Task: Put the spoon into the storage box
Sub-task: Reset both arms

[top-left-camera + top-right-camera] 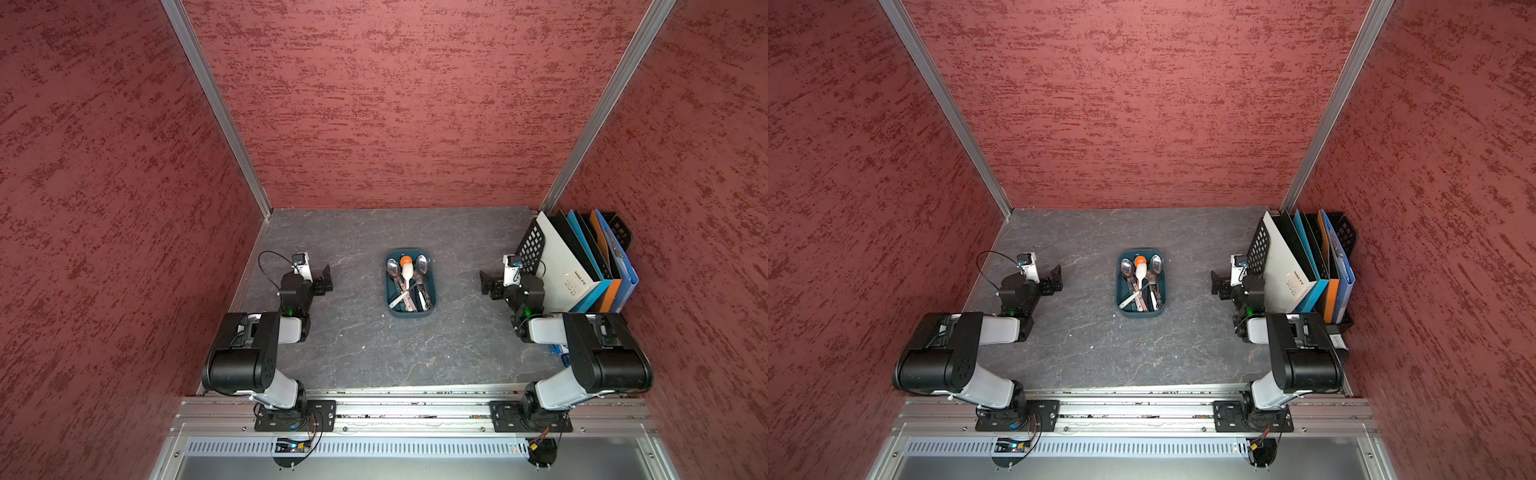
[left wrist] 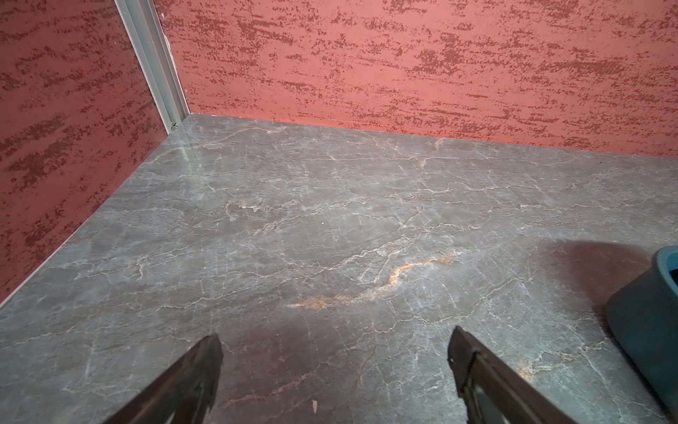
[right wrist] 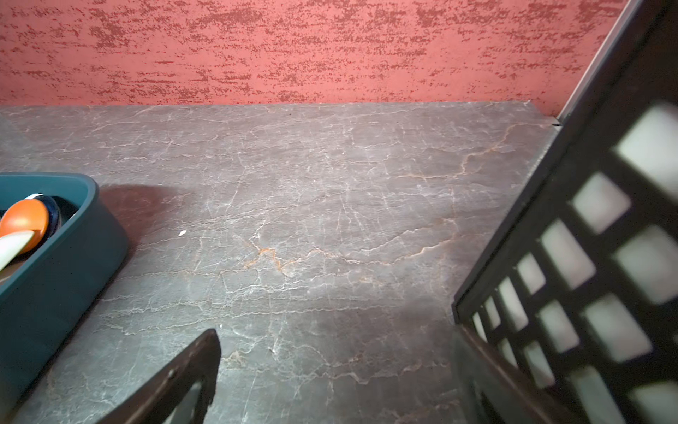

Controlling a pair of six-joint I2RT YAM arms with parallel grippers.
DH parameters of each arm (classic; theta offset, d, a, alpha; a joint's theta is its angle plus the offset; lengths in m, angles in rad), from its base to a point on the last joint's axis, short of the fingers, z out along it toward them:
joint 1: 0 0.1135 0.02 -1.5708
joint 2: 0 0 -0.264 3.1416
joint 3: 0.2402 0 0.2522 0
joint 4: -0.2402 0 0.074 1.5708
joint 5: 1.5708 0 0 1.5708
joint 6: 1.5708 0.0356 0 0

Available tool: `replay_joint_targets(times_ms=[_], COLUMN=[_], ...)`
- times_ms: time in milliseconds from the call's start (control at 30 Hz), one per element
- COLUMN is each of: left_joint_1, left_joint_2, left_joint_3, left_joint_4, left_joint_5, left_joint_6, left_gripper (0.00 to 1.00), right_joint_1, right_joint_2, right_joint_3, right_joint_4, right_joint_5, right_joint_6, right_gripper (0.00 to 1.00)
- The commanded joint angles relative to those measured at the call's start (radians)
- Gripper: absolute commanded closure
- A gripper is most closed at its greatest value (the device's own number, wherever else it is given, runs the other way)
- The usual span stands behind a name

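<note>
Grey marble-look tabletop point(image 1: 353, 353): shallow dark teal plastic storage box point(image 1: 411, 314) sat centred, reachable by both arms. Steel spoons point(image 1: 392, 268) and white-handled orange-tipped plastic spoon point(image 1: 407, 268) lay inside. I saw left gripper point(image 1: 325, 277) and right gripper point(image 1: 485, 286) spread wide, empty, parked well clear either side, so prob. done.

Left arm point(image 1: 245, 357), right arm point(image 1: 606, 361): black motor housings, white links, green LEDs point(image 1: 291, 311).

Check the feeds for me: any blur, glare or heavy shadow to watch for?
Right wrist view: the file rack is out of focus; the storage box casts a soft shadow on the table. Left wrist view: sharp, faint reflection of the corner post. Both top views: even light, bright strip on the front rail.
</note>
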Motion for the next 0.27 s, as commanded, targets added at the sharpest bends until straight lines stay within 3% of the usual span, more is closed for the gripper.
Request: replay_joint_targets(times_ms=[0, 233], left_joint_1=[-0.002, -0.002], left_joint_2=[-0.001, 0.001], left_joint_3=[0.015, 0.014], left_joint_4=[0.014, 0.018], left_joint_5=[-0.011, -0.011], left_joint_6=[0.014, 0.011], left_gripper=[0.00, 0.00], right_joint_1=[0.002, 0.008], right_joint_2=[0.000, -0.004], right_joint_3=[0.026, 0.019], right_joint_4=[0.026, 0.038], right_joint_5=[0.040, 0.048], right_joint_6=[0.007, 0.007], right_gripper=[0.01, 0.01])
